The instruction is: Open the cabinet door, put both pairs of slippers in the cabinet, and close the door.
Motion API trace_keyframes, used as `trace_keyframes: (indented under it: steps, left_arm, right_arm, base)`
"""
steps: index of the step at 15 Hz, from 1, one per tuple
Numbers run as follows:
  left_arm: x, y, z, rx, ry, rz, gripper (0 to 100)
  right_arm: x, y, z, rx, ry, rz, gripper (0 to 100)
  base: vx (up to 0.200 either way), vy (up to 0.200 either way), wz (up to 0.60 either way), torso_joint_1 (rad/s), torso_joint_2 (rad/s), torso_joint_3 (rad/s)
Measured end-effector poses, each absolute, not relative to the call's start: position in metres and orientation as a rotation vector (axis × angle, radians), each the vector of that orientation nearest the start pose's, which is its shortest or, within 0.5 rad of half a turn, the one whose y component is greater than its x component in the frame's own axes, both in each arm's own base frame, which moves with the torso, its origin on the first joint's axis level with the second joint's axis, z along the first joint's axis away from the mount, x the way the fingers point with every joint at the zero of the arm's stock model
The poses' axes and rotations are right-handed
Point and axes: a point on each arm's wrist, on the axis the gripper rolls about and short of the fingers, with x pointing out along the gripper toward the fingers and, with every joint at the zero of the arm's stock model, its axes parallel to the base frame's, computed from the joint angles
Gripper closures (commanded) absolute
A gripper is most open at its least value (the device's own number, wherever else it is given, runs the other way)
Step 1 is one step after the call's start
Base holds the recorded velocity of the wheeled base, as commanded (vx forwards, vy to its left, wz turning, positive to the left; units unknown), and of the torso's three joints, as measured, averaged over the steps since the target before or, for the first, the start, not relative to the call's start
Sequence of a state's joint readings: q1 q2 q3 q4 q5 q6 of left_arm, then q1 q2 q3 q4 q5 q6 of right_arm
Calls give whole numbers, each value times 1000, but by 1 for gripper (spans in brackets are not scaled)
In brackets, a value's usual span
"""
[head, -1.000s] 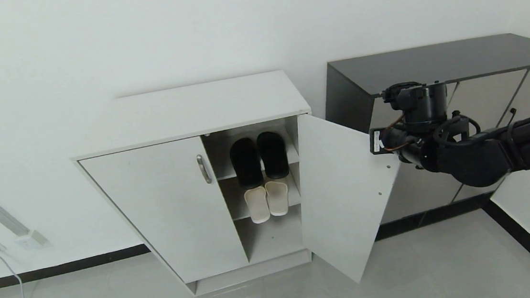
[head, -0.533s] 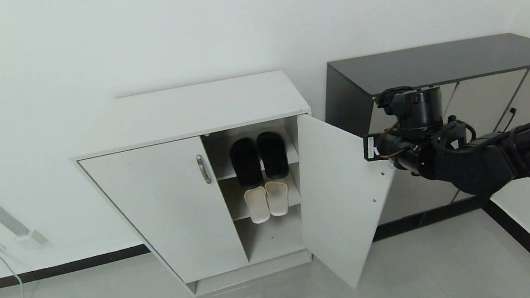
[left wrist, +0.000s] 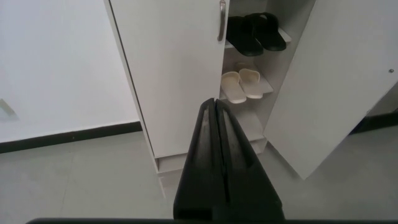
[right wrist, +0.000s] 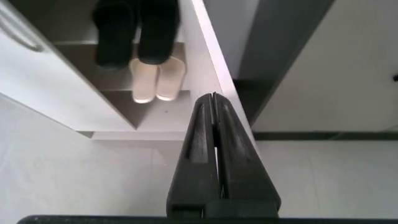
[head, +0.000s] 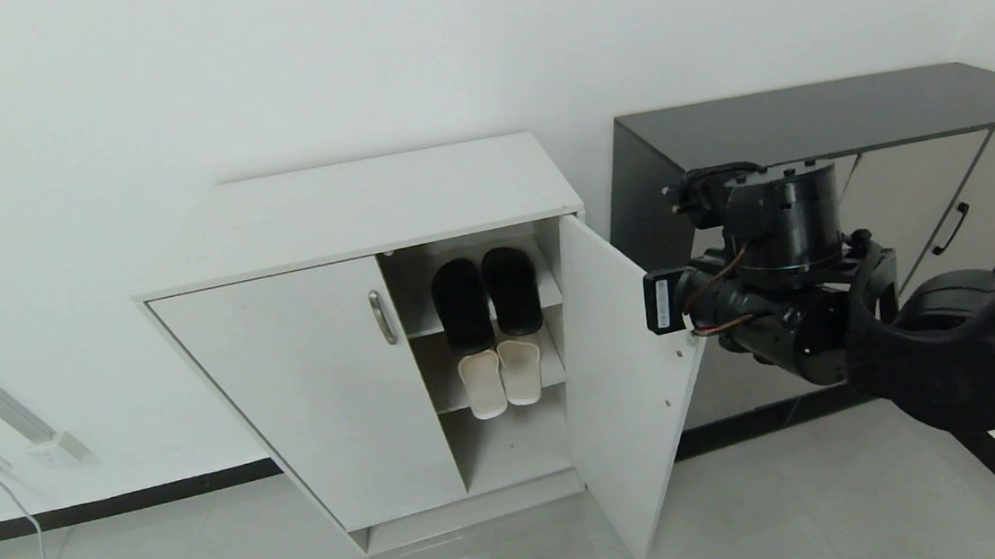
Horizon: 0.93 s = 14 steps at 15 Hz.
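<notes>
Cabinet [head: 365, 210] is showing smooth matt white laminate; its handle [head: 383, 316] is glinting like brushed metal. Inside it, black slippers [head: 487, 298] and cream slippers [head: 501, 376] are looking matt, rubbery. Floor tiles [head: 796, 505] below it are reflecting, glossy.

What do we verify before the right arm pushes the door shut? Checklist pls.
1. Black slippers inside the cabinet: ok.
2. White slippers inside, below the black pair: ok.
3. Both pairs clear of the door's swing: cannot tell; they lie near the front.
4. Right door closed: not ok, it stands partly open.
5. Right hand shut and empty, at the free edge of that door: ok. Contact with it: cannot tell.
6. Left hand shut and empty, in front of the shut left door, off the swing path: ok.
</notes>
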State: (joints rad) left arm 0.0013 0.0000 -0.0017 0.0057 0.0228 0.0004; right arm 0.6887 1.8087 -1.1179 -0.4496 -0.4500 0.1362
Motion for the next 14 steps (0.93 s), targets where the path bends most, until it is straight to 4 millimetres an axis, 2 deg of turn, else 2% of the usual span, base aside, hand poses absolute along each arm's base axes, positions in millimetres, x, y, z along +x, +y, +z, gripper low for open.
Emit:
trace_keyframes:
  steps: [3, 8, 11, 14]
  left_arm:
    - [-23, 0, 75, 0, 4, 24, 100]
    - [-23, 0, 75, 0, 4, 24, 100]
    - [-23, 0, 75, 0, 4, 24, 100]
    - [-23, 0, 75, 0, 4, 24, 100]
  right_arm:
    - [284, 208, 213, 6, 222, 197, 100]
    - [299, 214, 190, -21, 272, 181, 100]
    - [290, 230, 185, 2, 287, 224, 100]
    - [269, 248, 188, 34, 290, 300, 100]
  base:
    - [0, 0, 0, 0, 0, 0]
    - [0, 0, 0, 0, 0, 0]
    - [0, 0, 0, 0, 0, 0]
    - [0, 0, 0, 0, 0, 0]
